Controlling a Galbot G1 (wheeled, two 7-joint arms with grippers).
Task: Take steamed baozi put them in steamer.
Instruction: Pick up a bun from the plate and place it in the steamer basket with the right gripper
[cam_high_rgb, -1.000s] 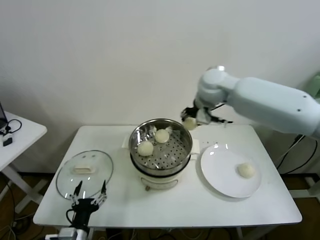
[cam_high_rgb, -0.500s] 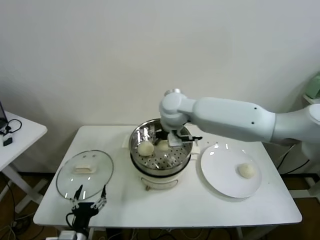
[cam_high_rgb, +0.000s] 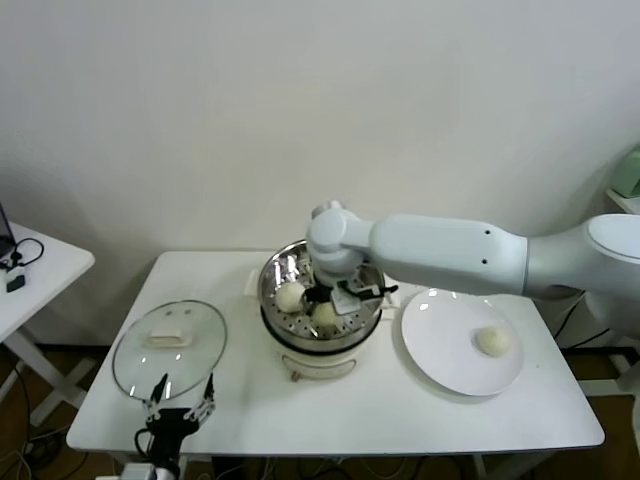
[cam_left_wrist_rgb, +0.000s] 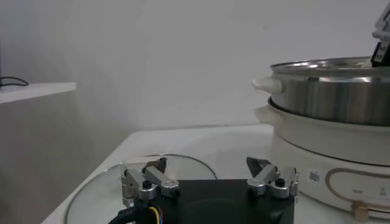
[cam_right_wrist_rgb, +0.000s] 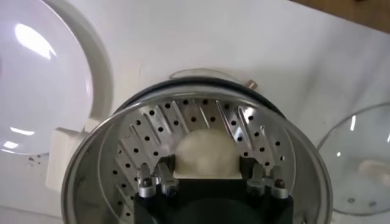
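1. The right arm (cam_high_rgb: 450, 255) is clad in smooth, glossy white shells, rounded and tube-like, ending in a ball-shaped joint housing.
2. The right gripper (cam_right_wrist_rgb: 207, 178) has a black block body, with silver metal finger mounts on each side fastened by small dark screws.
3. The left gripper (cam_left_wrist_rgb: 209, 181) has the same flat black body, with two silver metal fingers carrying round screw heads and dark tips.
4. A bundle of thin wires, yellow and red among them, runs beside a black cable at the left gripper's base.
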